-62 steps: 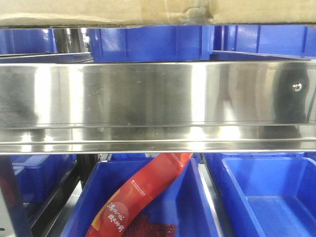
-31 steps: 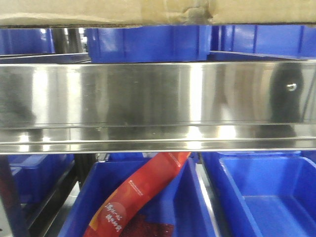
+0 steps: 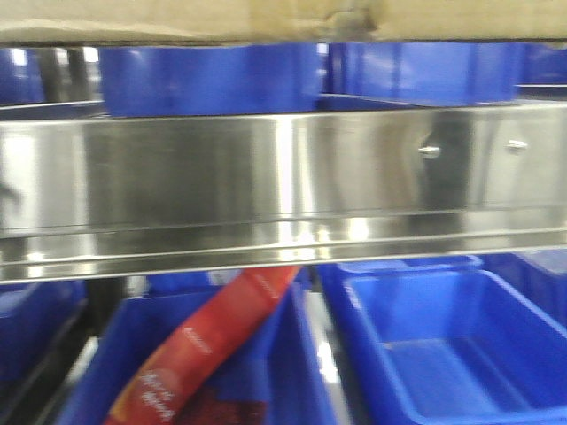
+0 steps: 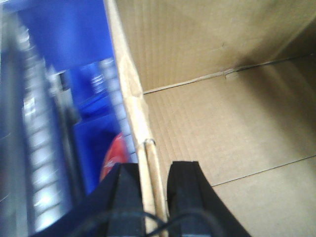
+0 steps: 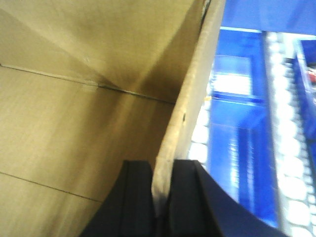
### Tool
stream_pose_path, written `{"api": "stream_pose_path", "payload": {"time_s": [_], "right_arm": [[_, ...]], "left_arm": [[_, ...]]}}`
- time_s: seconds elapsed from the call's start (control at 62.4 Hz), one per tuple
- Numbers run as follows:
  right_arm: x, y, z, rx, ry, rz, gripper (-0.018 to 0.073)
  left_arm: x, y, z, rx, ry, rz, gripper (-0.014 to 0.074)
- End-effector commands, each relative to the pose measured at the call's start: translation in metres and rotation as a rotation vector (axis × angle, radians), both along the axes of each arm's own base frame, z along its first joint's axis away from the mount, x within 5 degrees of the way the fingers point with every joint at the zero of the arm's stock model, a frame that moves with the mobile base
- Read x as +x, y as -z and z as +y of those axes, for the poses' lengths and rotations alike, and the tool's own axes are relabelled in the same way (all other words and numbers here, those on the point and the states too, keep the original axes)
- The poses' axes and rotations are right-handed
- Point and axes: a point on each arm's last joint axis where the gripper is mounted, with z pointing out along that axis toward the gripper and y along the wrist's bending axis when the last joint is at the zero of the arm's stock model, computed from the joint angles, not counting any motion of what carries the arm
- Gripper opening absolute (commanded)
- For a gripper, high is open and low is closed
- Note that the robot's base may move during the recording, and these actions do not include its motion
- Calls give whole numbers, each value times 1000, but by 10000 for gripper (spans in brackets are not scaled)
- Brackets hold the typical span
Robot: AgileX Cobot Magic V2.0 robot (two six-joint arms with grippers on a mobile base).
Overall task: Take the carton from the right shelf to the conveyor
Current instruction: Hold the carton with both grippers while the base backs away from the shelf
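The carton (image 3: pixel 177 18) is a brown cardboard box whose lower edge fills the top of the front view, above the right shelf's shiny steel rail (image 3: pixel 221 177). In the left wrist view my left gripper (image 4: pixel 154 168) is shut on the carton's left wall, one finger inside the carton (image 4: pixel 222 123) and one outside. My right gripper (image 5: pixel 161 165) is likewise shut on the right wall of the carton (image 5: pixel 74 113). The conveyor shows at the edge of both wrist views.
Blue plastic bins (image 3: pixel 425 354) stand below the rail and more blue bins (image 3: pixel 213 80) sit behind it. A red packet (image 3: pixel 204 345) lies in the lower left bin. Two small screws (image 3: pixel 429 150) show on the rail.
In the front view the rail's screw, the bins and the red packet have slid to the left and the picture is blurred. The carton's edge stays at the top.
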Motion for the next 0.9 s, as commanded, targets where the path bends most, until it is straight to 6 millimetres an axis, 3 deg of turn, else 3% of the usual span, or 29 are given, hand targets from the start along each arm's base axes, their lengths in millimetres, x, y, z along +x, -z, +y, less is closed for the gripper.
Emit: {"api": "stream_pose_path", "payload": {"time_s": [0.0,0.881], "right_arm": [[-1,-6,1,32,-18,-54,-67],[2,-5,2,32,-18,-55,-67]], "left_arm": [[-4,-7,-7,-52,61,-46,-16],[0,-6,-7,-36,52,-61,-16]]}}
